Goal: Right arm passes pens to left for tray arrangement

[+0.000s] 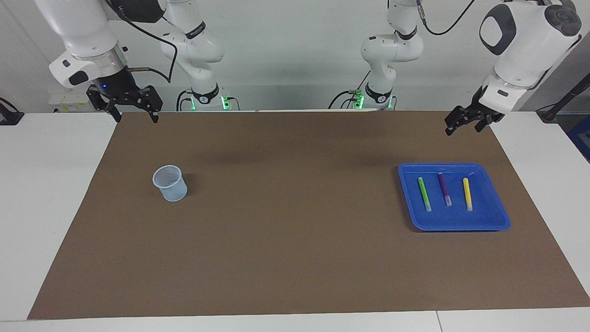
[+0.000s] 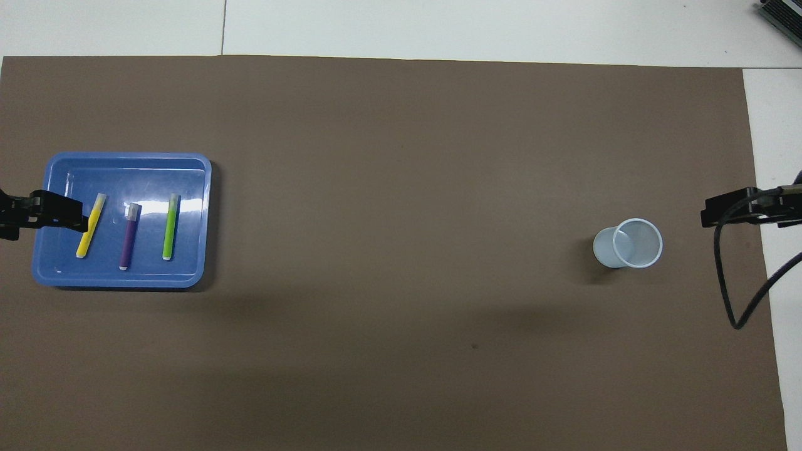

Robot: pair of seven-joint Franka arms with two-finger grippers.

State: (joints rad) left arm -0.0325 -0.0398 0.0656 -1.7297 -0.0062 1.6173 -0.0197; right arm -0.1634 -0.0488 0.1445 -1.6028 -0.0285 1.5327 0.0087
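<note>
The blue tray lies on the brown mat toward the left arm's end of the table. Three pens lie side by side in it, apart from each other: green, purple and yellow. My left gripper hangs open and empty in the air by the tray's edge, touching nothing. At the right arm's end, my right gripper, with its small blue light, hangs open and empty over the mat's edge.
A small translucent pale-blue cup stands upright on the mat toward the right arm's end. A black cable loops down from the right wrist. The brown mat covers most of the white table.
</note>
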